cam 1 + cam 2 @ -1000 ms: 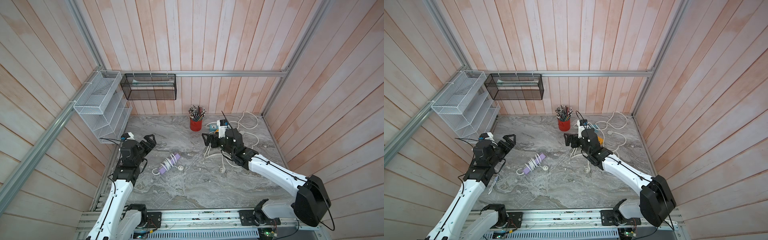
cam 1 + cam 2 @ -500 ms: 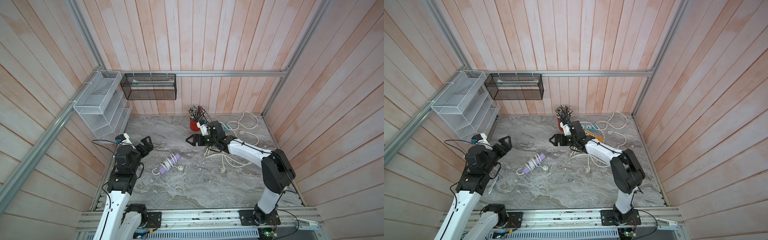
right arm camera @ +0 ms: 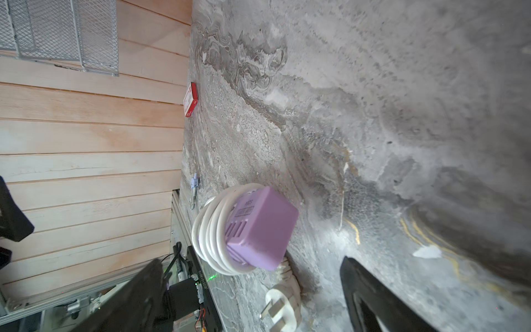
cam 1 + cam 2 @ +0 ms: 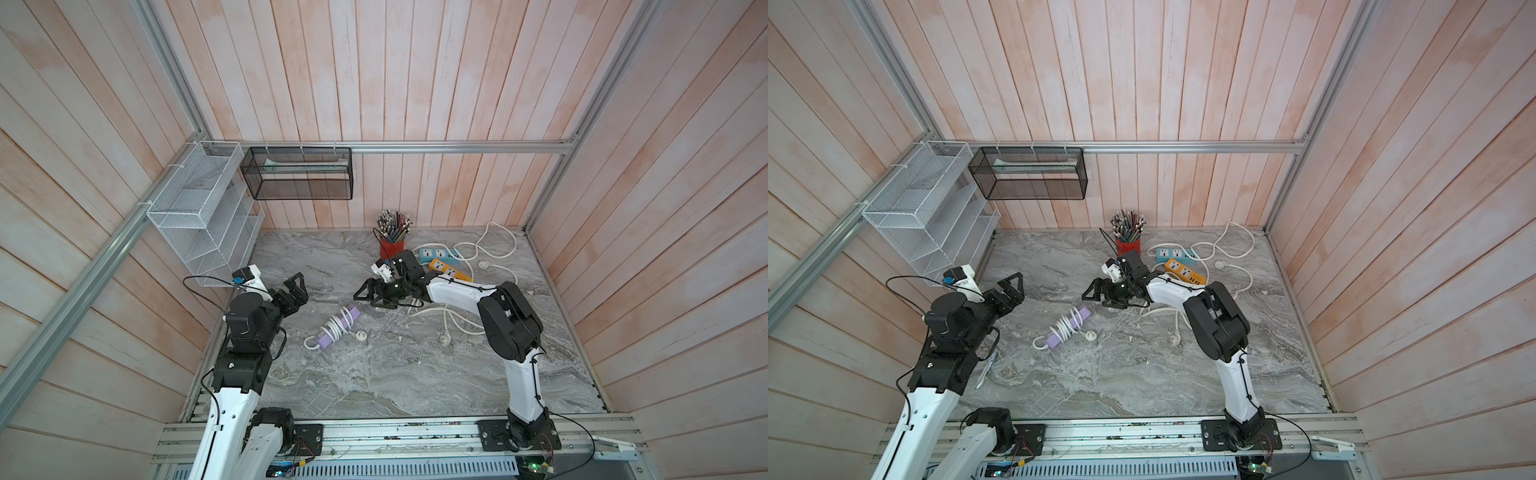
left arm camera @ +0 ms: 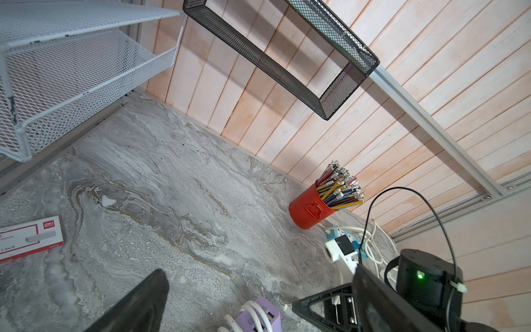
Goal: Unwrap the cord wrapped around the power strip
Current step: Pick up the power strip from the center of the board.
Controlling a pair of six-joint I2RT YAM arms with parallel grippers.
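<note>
Your purple power strip lies flat on the gray table, a bit toward your left arm's side. It sits slanted in both top views. The white cord is wound round its middle in many loops. One loop of cord sticks out past the strip's near end. The white plug lies on the table just beside the strip.

Your right gripper is low over the table, near the strip's far end. Its two fingers are spread wide and hold nothing. In the right wrist view, the purple end of the strip and the cord loops show up close, with a dark finger on each side. The plug shows its two flat metal pins there. From the top views, the gripper looks apart from the strip.

Your left gripper is up in the air, off to the side of the strip and apart from it. Its fingers are spread wide too, and nothing is in them.

At the back of the table stands a red cup of pencils. Beside it lie a blue strip and an orange strip with loose white cords. A small red and white box lies near the left wall.
</note>
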